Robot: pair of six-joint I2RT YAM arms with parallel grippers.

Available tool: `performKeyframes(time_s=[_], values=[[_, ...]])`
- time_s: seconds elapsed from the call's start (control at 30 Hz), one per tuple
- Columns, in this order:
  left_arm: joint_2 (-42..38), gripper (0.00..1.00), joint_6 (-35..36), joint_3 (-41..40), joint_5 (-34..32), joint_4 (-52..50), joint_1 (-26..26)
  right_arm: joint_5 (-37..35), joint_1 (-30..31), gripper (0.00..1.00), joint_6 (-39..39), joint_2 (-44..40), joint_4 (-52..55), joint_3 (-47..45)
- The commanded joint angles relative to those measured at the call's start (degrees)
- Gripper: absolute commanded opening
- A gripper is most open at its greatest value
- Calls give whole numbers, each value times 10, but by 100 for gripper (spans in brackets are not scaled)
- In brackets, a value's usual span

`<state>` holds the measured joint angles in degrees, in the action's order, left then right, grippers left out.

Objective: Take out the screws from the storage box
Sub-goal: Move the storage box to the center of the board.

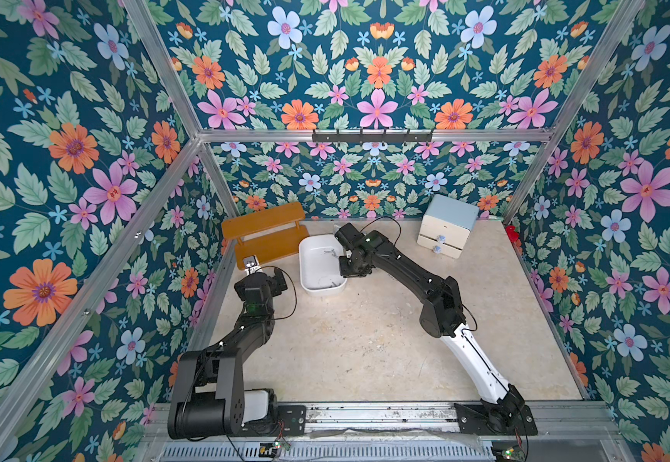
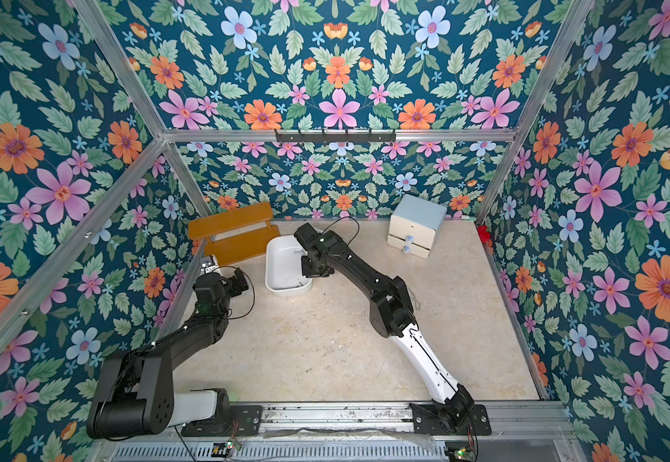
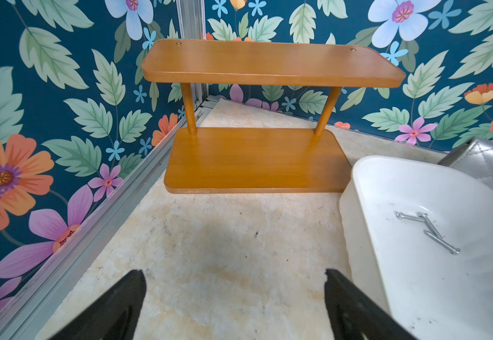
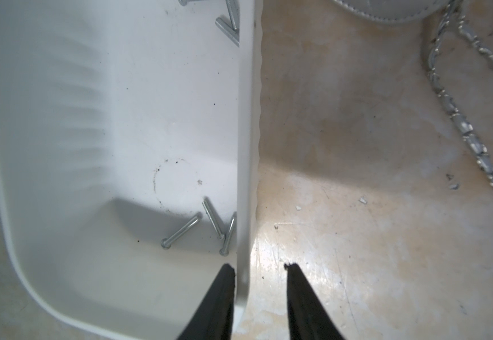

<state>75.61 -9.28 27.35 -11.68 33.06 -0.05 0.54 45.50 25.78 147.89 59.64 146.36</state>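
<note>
Left gripper [image 3: 235,273] hangs w/ jaws spread wide over the beige tabletop [image 3: 209,235]. Straight ahead an orange-brown two-tier wooden shelf [image 3: 257,159] stands in the corner btwn the floral walls [image 3: 47,103], its lower board's corner just beside the storage box [image 3: 354,235]. Three screws [image 3: 441,242] lie crossed on the box floor, & a silver quilted item [image 3: 489,167] shows past the box's far rim

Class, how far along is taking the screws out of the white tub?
Done: nothing yet; no screw is visible on the beige table. In hand: the right gripper straddles a side wall of the white plastic tub, jaws not closed on it; the left gripper hangs open, empty. Left: all the thin silver metal screws, lying at both ends of the tub.
</note>
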Motion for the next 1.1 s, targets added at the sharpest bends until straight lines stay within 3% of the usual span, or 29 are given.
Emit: performKeyframes(time_s=[0.0,0.17,0.37,0.77,0.97,1.07], values=[[-2,99,-4,1,2,14,1,4,1,23,4,7,-7,5],[-3,99,-5,1,2,14,1,4,1,22,15,10,-15,4],[-4,99,-6,0,1,14,1,-17,1,0,28,-3,-19,-16],[-45,99,-19,-37,24,44,1,-76,12,0,60,-155,-79,-242],[-57,99,-102,27,86,-121,1,-133,37,0,85,-286,-75,-399],[-98,99,-163,35,119,-199,0,-105,40,0,117,-351,-124,-510]])
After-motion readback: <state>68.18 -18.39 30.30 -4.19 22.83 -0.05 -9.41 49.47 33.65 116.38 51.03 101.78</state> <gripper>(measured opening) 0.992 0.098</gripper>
